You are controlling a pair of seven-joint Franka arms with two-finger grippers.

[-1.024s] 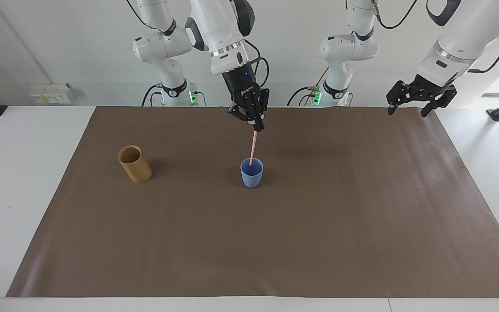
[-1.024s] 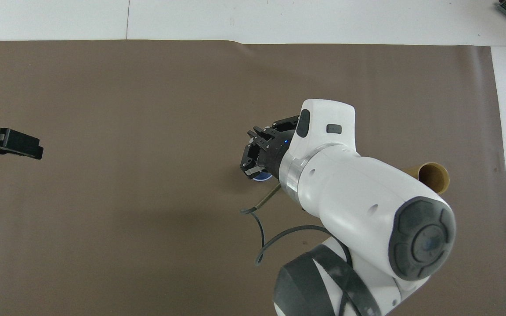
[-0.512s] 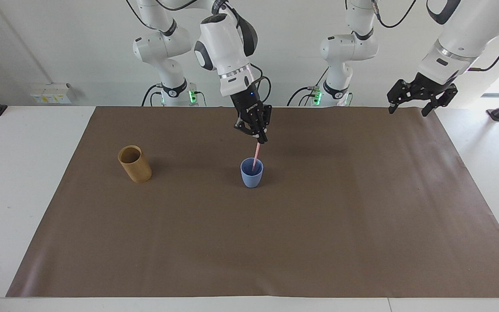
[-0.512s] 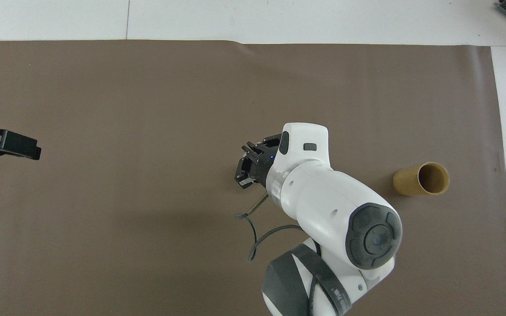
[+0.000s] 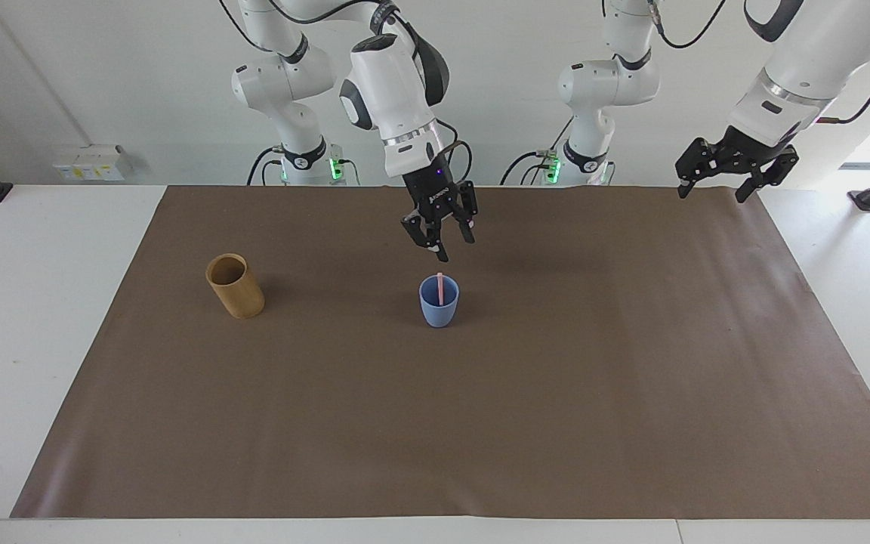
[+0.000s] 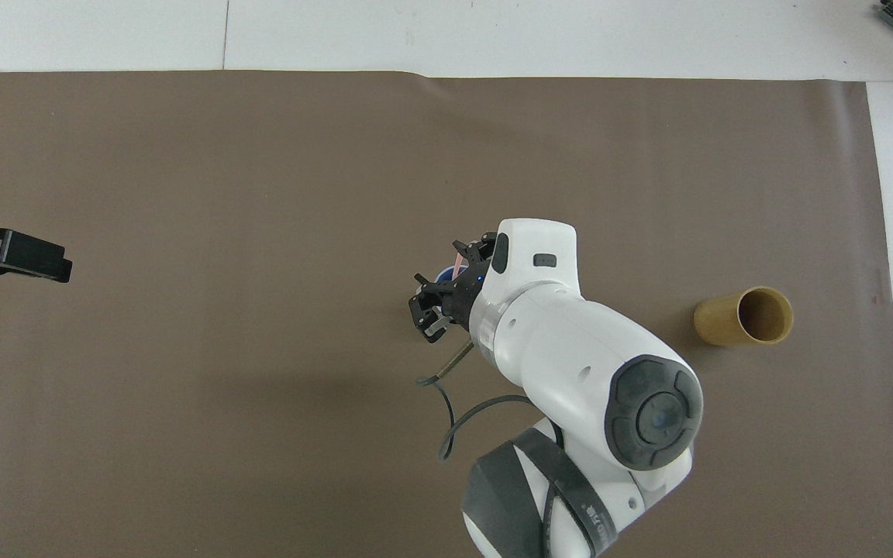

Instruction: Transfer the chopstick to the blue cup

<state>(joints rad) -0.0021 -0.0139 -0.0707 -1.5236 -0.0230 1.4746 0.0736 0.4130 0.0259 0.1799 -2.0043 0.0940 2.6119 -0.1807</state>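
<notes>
While the pale-pink chopstick (image 5: 441,288) is standing in the light-blue cup (image 5: 439,301) near the middle of the brown paper mat (image 5: 480,423), the facing view is showing the right gripper (image 5: 449,247) hanging just over the cup's mouth with its fingers spread apart and nothing between them. The chopstick's top end is poking a little above the rim, leaning against the cup's inner wall, and a clear gap is showing between that end and the fingertips above it. A tan-brown cylindrical holder (image 5: 235,285) is standing upright on the mat toward the right arm's end of the table, well apart from the cup and about as near to the robots. Over the mat's corner at the other end, the left gripper (image 5: 711,193) is waiting in the air, its fingers spread wide and holding nothing.

Seen from overhead, the right arm's black gripper is covering most of the light-blue cup (image 6: 444,273), so only a sliver of blue rim is peeking out beside the black fingers of the right gripper (image 6: 450,287). A short length of the pink chopstick (image 6: 457,262) is showing there too, just past the gripper. The tan holder (image 6: 745,316) is sitting clear of the arm, its open mouth facing the camera. At the picture's edge the left gripper (image 6: 36,260) is showing only partly, over the mat (image 6: 222,194).
</notes>
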